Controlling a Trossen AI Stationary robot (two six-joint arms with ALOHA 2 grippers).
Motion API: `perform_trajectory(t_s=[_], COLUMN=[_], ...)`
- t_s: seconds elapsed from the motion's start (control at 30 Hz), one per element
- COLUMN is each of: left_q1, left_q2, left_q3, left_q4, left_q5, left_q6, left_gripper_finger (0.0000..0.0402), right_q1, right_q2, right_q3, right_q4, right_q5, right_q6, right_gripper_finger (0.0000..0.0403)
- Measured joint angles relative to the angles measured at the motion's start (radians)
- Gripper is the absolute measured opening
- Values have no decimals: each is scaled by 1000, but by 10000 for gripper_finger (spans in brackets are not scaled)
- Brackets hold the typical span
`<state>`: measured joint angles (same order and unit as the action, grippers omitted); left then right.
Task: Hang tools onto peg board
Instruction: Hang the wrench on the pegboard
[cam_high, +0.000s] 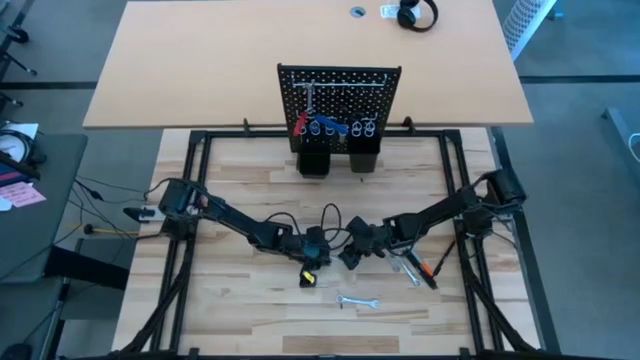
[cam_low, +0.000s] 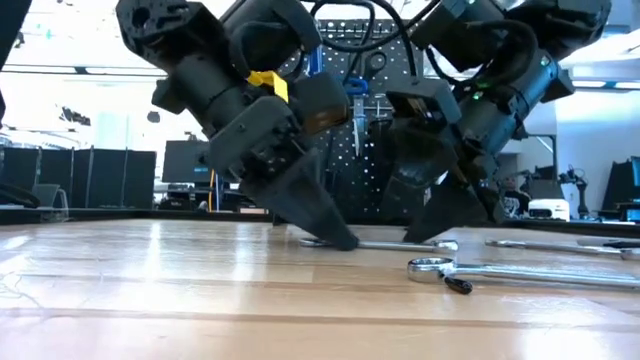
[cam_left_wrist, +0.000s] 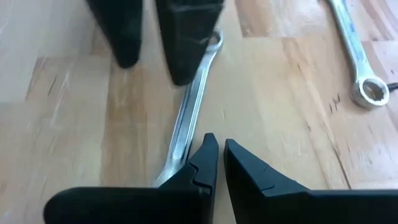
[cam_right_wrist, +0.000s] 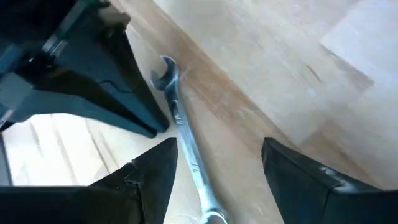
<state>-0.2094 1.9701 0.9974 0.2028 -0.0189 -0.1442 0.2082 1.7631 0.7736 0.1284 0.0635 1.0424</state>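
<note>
The wrench (cam_left_wrist: 186, 118) lies flat mid-table, so your left gripper (cam_left_wrist: 219, 155), fingers pressed together, is just beside it while your right gripper (cam_right_wrist: 217, 165) spreads astride it.

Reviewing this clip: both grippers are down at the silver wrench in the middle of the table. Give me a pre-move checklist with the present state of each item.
1. Left gripper shut on the long silver wrench: no, its fingers are shut just beside it.
2. Right gripper open: ok, fingers stand wide apart.
3. Right gripper straddles the wrench: ok, the shaft runs between its fingers.
4. Wrench flat on the light wooden table: ok in the low view.
5. Second silver wrench clear of both grippers: ok, it lies apart.
6. Free hook on the upright black perforated peg board: cannot tell.
</note>
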Motion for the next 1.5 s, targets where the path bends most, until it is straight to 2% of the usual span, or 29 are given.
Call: perform_trajectory(t_s=[0.23, 0.43, 0.83, 1.1, 1.37, 1.5], left_q1=[32, 43, 46, 46, 46, 46], left_q2=[49, 83, 85, 86, 87, 87], left_q3=[1, 1, 0, 0, 0, 0], left_q4=[8, 75, 116, 119, 119, 122], left_q5=[21, 5, -73, -85, -87, -88], left_q6=[-21, 0, 20, 30, 32, 40], left_gripper_finger=[24, 24, 24, 2, 0, 0], right_q1=[-10, -11, -18, -26, -37, -26], right_q2=[95, 132, 134, 136, 130, 128], right_q3=[3, 3, 2, -2, -2, 3], right_q4=[139, 220, 226, 340, 345, 283], right_q5=[-108, -144, -206, -251, -279, -277], right_q6=[-4, -4, -5, -2, 5, -44], right_gripper_finger=[246, 246, 246, 243, 235, 223])
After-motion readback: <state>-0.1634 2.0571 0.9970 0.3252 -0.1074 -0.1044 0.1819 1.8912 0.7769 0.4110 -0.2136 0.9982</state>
